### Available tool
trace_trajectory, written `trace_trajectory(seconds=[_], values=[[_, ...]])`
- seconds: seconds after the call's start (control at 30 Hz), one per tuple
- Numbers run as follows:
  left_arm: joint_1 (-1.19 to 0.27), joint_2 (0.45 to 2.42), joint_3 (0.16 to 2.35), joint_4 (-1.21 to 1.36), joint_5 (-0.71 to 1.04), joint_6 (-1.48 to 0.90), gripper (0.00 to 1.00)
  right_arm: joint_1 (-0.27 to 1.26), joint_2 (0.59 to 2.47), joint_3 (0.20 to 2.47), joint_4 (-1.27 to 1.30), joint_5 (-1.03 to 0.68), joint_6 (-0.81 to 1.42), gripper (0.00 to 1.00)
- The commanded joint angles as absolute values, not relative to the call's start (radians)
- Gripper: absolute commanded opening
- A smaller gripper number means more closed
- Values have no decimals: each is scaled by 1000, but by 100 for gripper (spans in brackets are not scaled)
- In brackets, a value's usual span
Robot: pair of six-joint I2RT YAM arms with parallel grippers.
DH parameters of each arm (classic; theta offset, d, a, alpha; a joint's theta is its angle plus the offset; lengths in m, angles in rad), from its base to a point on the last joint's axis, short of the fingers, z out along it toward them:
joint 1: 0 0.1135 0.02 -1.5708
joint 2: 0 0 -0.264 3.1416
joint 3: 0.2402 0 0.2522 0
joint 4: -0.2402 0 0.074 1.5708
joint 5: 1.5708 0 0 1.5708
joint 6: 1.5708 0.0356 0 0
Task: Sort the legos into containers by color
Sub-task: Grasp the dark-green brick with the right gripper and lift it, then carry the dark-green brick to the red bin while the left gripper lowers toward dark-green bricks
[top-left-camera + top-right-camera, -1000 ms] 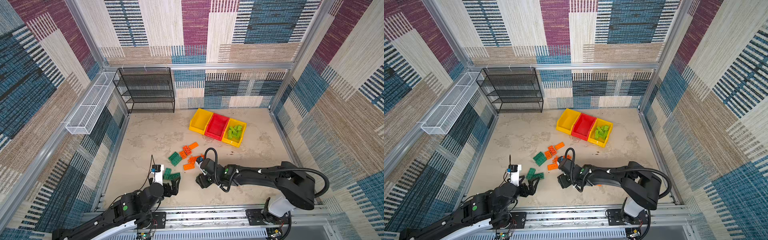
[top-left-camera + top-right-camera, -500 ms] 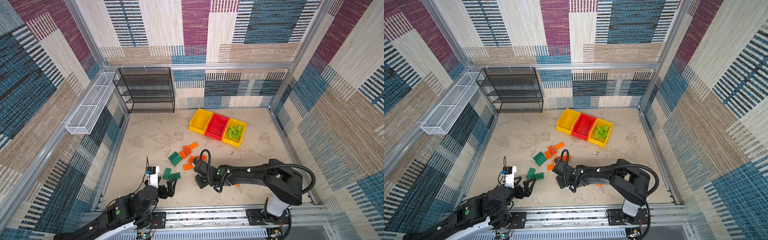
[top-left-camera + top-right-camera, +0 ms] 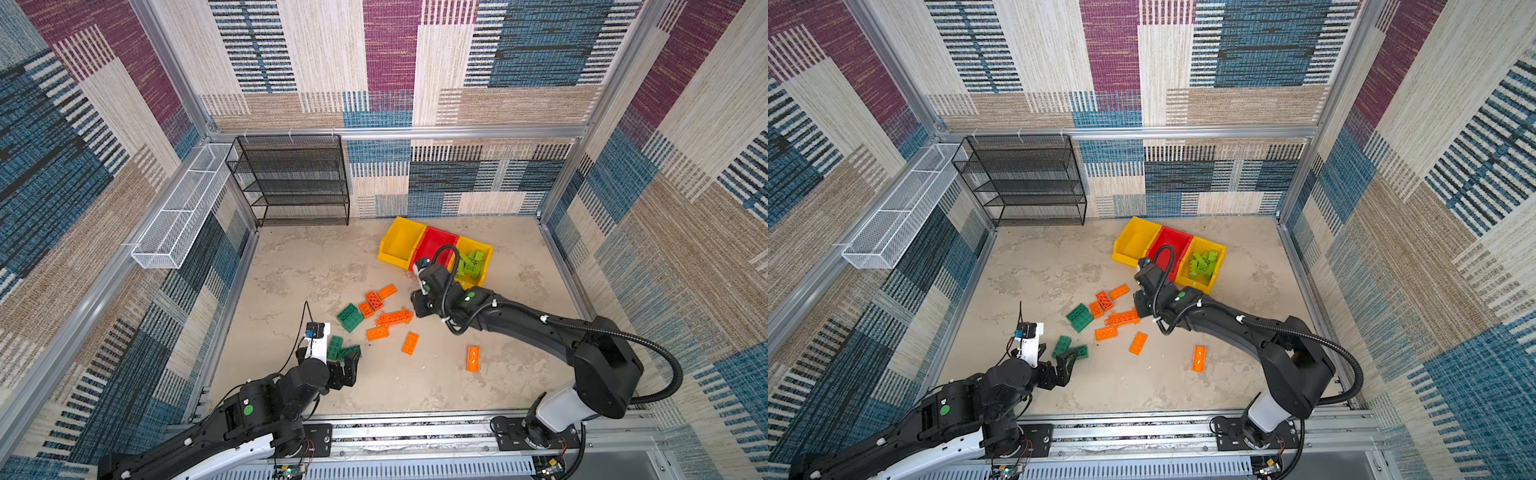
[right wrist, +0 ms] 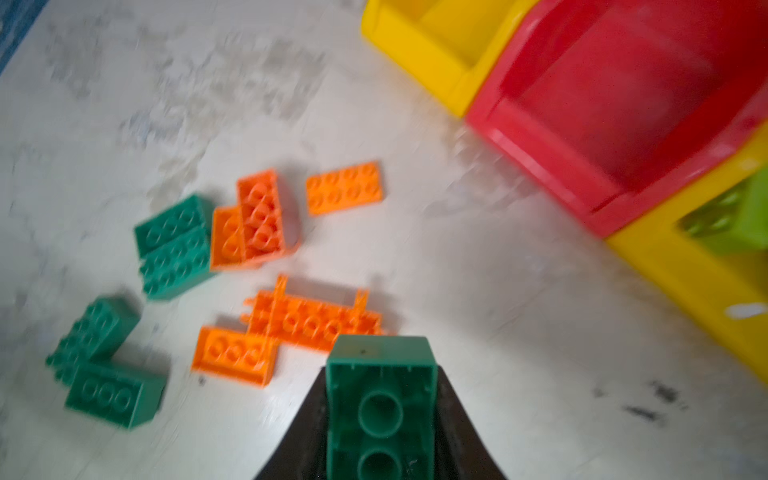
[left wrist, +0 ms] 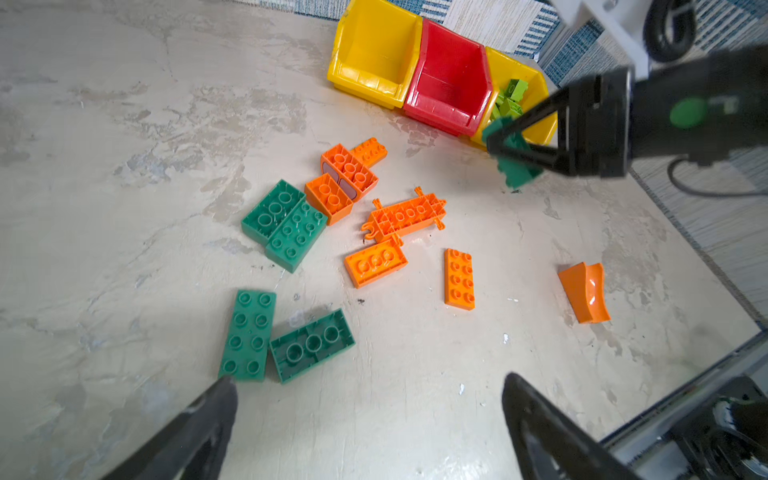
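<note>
Patchwork walls ring our desk; right tool clamps a dark green brick (for the containers, we judge); left tool gapes wide.

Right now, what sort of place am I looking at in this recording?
Probably a purpose-built robot test cell: silver aluminium frame holding patterned woven wall panels, two black robot arms bolted to a slotted metal rail.

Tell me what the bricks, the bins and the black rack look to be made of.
Bricks: hard moulded plastic, semi-gloss; crisp studs, hollow undersides with tubes, even colour.
Bins: moulded plastic, glossy; light glints on the smooth walls and rounded rims.
Rack: probably metal wire mesh with a black matte coating; thin see-through shelves, no shine.
</note>
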State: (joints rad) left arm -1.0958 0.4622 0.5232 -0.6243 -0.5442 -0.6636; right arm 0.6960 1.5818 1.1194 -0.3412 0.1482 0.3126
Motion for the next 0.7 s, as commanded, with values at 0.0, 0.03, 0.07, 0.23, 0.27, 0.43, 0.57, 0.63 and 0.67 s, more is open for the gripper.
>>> trace_trajectory(seconds=[0.0,0.03,0.07,0.23,0.27,0.43,0.57,0.63,0.67], values=[[-1058,621,600,-523,-528,-530,100,581,1662,1218,-272,127,197,31],[-1025,685,630,-510,-493,-508,100,546,1701,1260,-265,117,184,31],[-980,753,661,-498,-445,-487,100,511,1749,1312,-265,104,175,31],[-749,944,728,-398,-232,-438,100,403,1971,1539,-277,78,146,31],[-714,967,734,-380,-208,-429,100,389,2016,1584,-290,79,139,31],[-591,1035,765,-356,-143,-393,100,349,2160,1745,-322,57,112,33],[-502,1080,762,-348,-98,-385,100,339,2236,1843,-358,35,99,50],[-469,1100,757,-341,-86,-378,100,339,2233,1851,-345,14,97,67],[-457,1108,755,-337,-87,-372,100,339,2223,1847,-339,2,97,76]])
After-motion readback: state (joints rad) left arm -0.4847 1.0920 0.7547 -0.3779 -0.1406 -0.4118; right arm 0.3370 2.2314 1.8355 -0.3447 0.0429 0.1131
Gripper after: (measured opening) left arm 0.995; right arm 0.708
